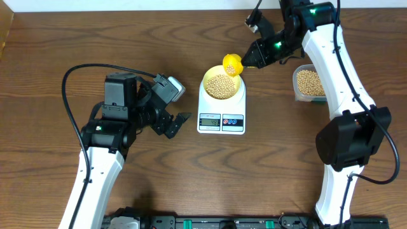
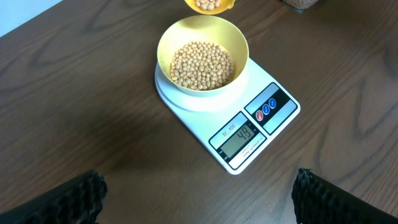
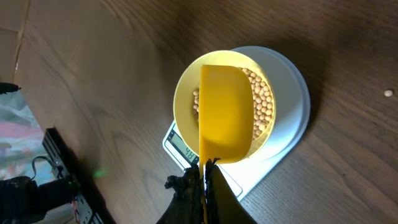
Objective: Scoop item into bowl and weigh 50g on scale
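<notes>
I am holding the left pincer [image 1: 180, 124] spread wide, pinching nothing, well above the desk [image 1: 51, 44] just left of the scale [image 1: 220, 129]. Its wrist view is showing a broad stretch of open wood between its fingertips [image 2: 74, 199] and the scale's near corner. The scale's display [image 2: 241, 138] is facing my side. A small label above it looks like SF-400, and the reading is starting with 4, though I cannot be sure of the second digit. The pale-yellow bowl [image 1: 206, 93] is sitting on the scale's round platform, holding a layer of beans [image 1: 221, 86]. The right pincer [image 1: 249, 58] is pinching the handle of the bright yellow scoop [image 1: 233, 64], which is hovering over the bowl's far rim, a few beans lying in it. Farther right, near the desk's far edge, a clear tub [image 1: 296, 83] of beans is standing, partly behind the right arm.
</notes>
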### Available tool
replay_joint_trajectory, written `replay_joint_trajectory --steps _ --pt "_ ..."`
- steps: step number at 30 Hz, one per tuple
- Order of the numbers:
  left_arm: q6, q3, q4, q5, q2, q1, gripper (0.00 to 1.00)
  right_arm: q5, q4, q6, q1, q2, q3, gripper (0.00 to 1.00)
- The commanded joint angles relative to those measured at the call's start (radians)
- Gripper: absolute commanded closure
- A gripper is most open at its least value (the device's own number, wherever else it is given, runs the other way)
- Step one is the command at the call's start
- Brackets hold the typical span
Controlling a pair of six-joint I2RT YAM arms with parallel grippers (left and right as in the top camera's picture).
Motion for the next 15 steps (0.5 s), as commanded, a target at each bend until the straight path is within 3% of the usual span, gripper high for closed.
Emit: replay_joint_trajectory --steps 1,15 --pt "0.010 -0.004 0.001 0.005 0.007 0.003 0.02 -0.035 -0.001 -0.007 -0.002 -0.033 0.014 0.99" --pt "0.010 -0.004 0.001 0.005 0.007 0.003 0.02 0.117 -0.026 -0.006 0.075 -0.033 0.014 0.99"
